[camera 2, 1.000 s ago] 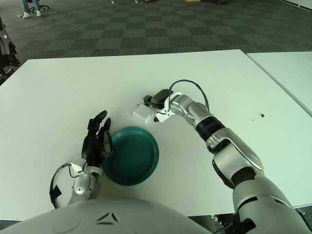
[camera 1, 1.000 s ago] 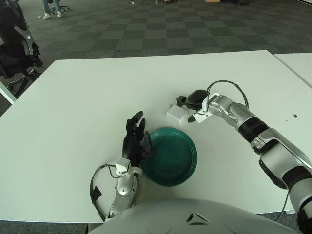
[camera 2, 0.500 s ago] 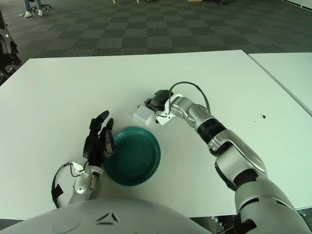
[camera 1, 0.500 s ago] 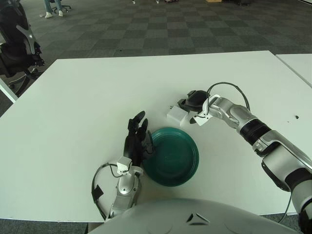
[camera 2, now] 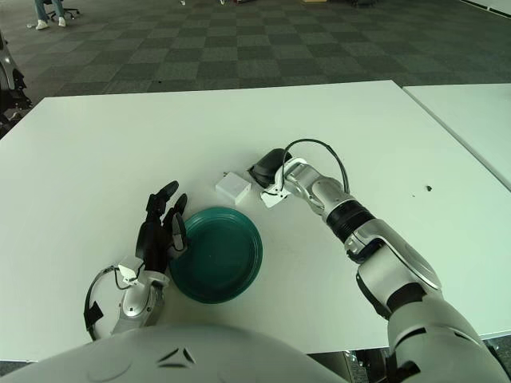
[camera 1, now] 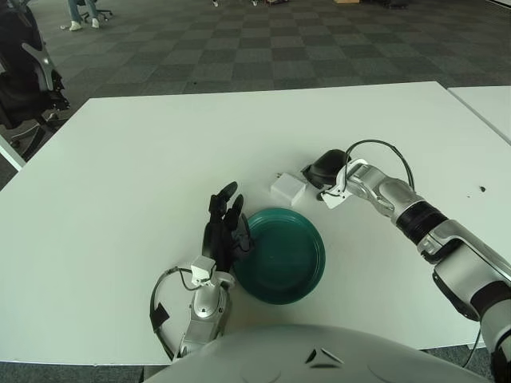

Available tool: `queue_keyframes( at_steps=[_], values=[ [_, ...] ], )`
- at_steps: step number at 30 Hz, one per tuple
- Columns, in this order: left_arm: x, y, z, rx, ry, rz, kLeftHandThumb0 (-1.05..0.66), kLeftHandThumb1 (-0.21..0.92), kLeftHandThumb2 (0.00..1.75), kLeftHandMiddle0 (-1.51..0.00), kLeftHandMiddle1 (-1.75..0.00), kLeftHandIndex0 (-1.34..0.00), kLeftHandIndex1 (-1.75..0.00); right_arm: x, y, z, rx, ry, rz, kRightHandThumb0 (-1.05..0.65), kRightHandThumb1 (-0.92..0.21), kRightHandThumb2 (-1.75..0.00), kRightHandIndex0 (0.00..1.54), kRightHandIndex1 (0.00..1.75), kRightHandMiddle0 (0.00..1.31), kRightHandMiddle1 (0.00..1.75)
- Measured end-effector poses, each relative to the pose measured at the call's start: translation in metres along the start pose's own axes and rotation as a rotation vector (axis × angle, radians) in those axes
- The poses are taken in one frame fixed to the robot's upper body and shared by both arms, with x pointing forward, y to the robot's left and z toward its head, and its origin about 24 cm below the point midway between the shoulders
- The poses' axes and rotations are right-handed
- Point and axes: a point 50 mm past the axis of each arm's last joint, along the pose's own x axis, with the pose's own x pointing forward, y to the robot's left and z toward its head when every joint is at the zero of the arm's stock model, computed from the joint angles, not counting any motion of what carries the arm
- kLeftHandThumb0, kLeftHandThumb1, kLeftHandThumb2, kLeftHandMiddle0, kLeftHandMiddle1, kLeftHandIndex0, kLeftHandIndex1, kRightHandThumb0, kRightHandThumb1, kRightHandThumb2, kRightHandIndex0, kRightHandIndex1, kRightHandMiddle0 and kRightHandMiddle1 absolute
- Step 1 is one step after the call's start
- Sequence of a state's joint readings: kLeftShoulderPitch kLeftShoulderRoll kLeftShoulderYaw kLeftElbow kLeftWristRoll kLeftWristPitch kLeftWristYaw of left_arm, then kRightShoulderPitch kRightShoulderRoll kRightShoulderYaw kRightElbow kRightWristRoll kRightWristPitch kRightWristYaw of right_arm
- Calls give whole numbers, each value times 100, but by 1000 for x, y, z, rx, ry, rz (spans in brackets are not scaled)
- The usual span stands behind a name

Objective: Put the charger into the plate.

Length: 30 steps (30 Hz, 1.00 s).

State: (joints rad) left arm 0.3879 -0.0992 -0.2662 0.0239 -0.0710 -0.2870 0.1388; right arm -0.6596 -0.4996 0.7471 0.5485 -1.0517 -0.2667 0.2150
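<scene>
The white charger (camera 1: 287, 189) lies flat on the white table (camera 1: 144, 159), just beyond the far rim of the dark green plate (camera 1: 283, 257). My right hand (camera 1: 323, 170) shows to the charger's right, a small gap away and not touching it, with its cabled forearm running off to the lower right. Nothing lies in the plate. At the plate's left rim my left hand (camera 1: 224, 227) stands on its side, palm facing the plate, its dark fingers (camera 1: 227, 191) spread and holding nothing.
A second white table (camera 1: 489, 100) adjoins at the far right. A black office chair (camera 1: 24, 72) stands off the table's left corner. A small dark speck (camera 1: 481, 189) marks the tabletop on the right.
My right hand has drawn back to the right, away from the charger it was nearly touching. The charger, the plate and the left hand stay where they were.
</scene>
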Motion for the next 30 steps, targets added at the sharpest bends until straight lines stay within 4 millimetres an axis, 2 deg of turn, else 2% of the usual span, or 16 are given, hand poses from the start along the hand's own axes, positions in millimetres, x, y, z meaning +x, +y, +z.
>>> queue_keyframes(
  at_steps=[13,15,17,18,19,20,21,22,24,26,30],
  values=[
    [0,0,0,0,0,-2,-93,92,102,-58,-7,-9,-88,-3,11,-12,-7,28,-32,-42,-51,-107,86,175,46,175],
    [0,0,0,0,0,-2,-93,92,102,-57,-7,-9,-88,-3,13,-17,-4,36,-30,-41,-58,-98,80,175,42,175],
    [0,0,0,0,1,-2,-93,92,103,-57,-7,-9,-88,-3,15,-22,3,52,-29,-40,-68,-85,66,175,35,175],
    [0,0,0,0,1,-2,-93,92,103,-56,-6,-9,-88,-3,15,-24,7,60,-30,-59,-76,-82,43,122,22,144],
    [0,0,0,1,0,-2,-93,92,103,-56,-6,-9,-88,-3,17,-27,20,70,-29,-66,-80,-81,35,102,18,133],
    [0,0,0,0,0,-2,-92,92,103,-56,-6,-8,-88,-4,17,-28,33,78,-31,-77,-84,-78,22,65,11,93],
    [0,0,0,0,0,-2,-92,92,103,-55,-5,-8,-88,-4,17,-30,46,85,-35,-81,-86,-78,18,52,9,79],
    [0,0,0,0,-1,-2,-92,92,103,-55,-5,-8,-88,-5,17,-31,57,90,-39,-88,-88,-77,11,33,6,56],
    [0,0,0,0,-1,-2,-92,92,103,-54,-4,-8,-87,-7,15,-35,69,99,-49,-95,-90,-75,5,14,2,30],
    [0,0,0,0,-1,-1,-92,92,103,-52,-4,-8,-87,-8,14,-37,75,106,-58,-100,-91,-74,2,7,1,16],
    [-1,0,0,0,-4,0,-92,92,102,-50,-2,-7,-87,-11,10,-39,68,108,-52,-104,-92,-69,0,1,0,3]
  ],
)
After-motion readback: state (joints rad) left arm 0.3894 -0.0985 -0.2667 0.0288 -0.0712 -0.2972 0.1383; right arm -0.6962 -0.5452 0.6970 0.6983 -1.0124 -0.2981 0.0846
